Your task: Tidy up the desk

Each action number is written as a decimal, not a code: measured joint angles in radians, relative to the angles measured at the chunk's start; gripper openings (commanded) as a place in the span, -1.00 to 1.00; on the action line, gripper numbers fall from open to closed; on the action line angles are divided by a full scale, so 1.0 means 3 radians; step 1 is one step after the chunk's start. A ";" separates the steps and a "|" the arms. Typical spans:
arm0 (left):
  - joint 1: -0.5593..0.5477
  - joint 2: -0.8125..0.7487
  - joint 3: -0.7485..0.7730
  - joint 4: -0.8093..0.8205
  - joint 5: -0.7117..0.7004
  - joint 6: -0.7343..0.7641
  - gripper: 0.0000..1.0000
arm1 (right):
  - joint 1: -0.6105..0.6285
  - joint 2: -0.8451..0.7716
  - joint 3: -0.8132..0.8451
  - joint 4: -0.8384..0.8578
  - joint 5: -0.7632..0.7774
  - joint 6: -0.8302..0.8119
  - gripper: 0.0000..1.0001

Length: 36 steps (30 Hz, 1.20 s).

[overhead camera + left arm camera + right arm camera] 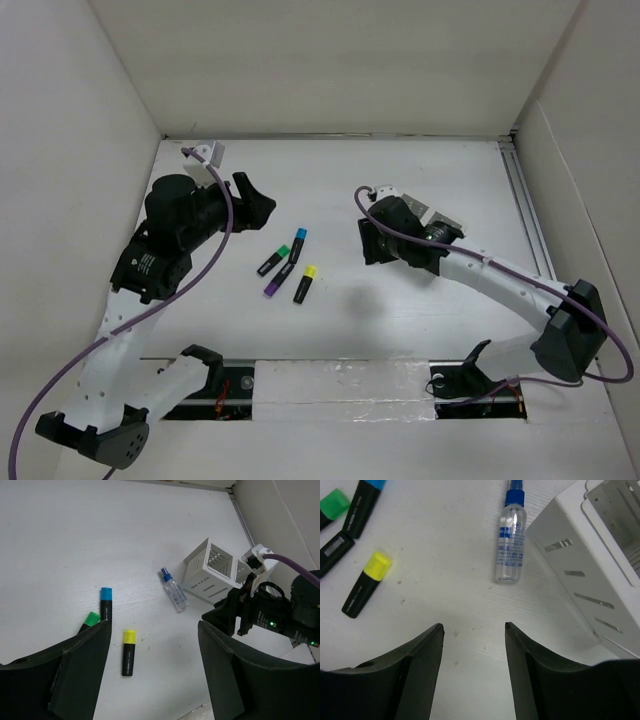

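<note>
With the right gripper [472,630] wide and empty, the spray bottle [510,545] is best gripped across its middle, clear of the box [580,575].

left hand [154,642] parted, empty | right hand [473,630] parted, empty

matte white desk [420,320], black highlighter with blue cap [105,605], green-capped highlighter [90,620], yellow-capped highlighter [129,652], purple-capped highlighter [275,284], clear spray bottle [511,545] with blue cap and blue print, white slotted holder box [590,565], purple cable [225,215]
</note>
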 measured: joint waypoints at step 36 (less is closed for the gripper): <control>-0.0065 -0.0108 0.0000 0.0004 0.0072 -0.0072 0.41 | -0.0170 0.1325 -0.0161 0.1020 0.0408 0.0004 -0.44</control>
